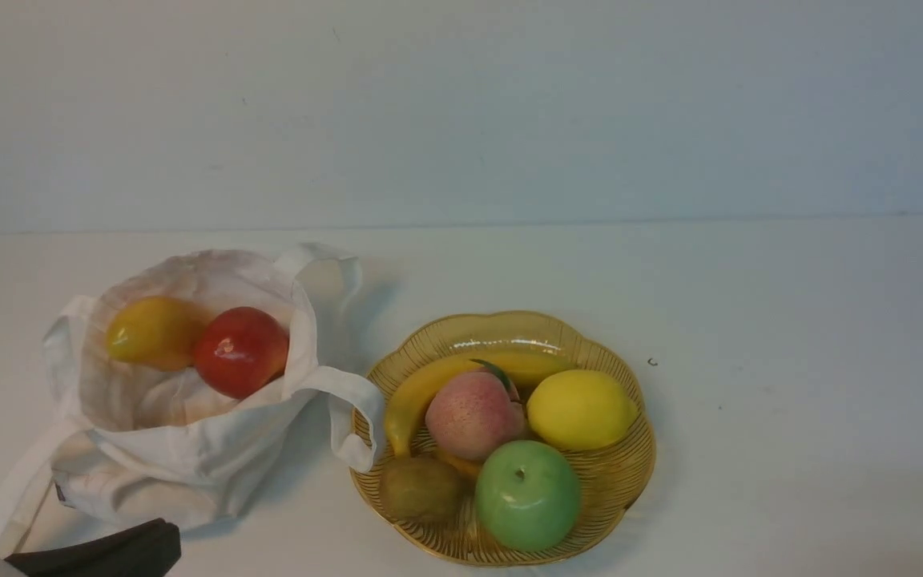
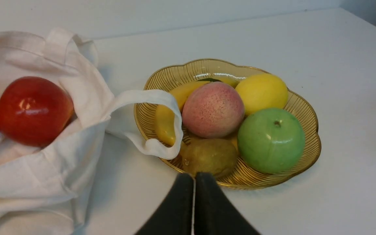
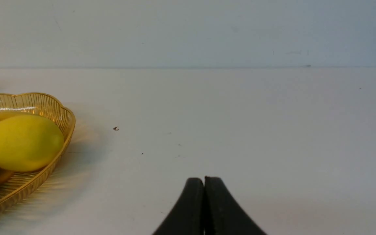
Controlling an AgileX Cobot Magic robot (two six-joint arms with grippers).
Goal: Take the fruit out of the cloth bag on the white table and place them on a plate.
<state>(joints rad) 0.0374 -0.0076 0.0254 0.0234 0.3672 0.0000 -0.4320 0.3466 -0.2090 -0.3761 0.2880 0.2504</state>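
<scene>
The white cloth bag (image 1: 189, 449) lies open at the left of the white table (image 1: 790, 320). Inside it sit the red apple (image 1: 241, 351) and the yellow-orange oval fruit (image 1: 153, 332). The green apple (image 1: 527, 494) rests at the front of the amber plate (image 1: 630, 481). One bag handle (image 1: 353, 417) drapes over the plate's left rim. My left gripper (image 2: 194, 178) is shut and empty, in front of the cloth bag; in the front view only its dark tip (image 1: 109, 549) shows. My right gripper (image 3: 204, 180) is shut and empty above bare table, right of the plate (image 3: 60, 114).
The plate also holds a banana (image 1: 421, 389), a pink peach (image 1: 473, 413), a yellow lemon (image 1: 580, 409) and a brownish-green fruit (image 1: 421, 489). A tiny dark speck (image 1: 652, 362) lies right of the plate. A pale wall stands behind the table.
</scene>
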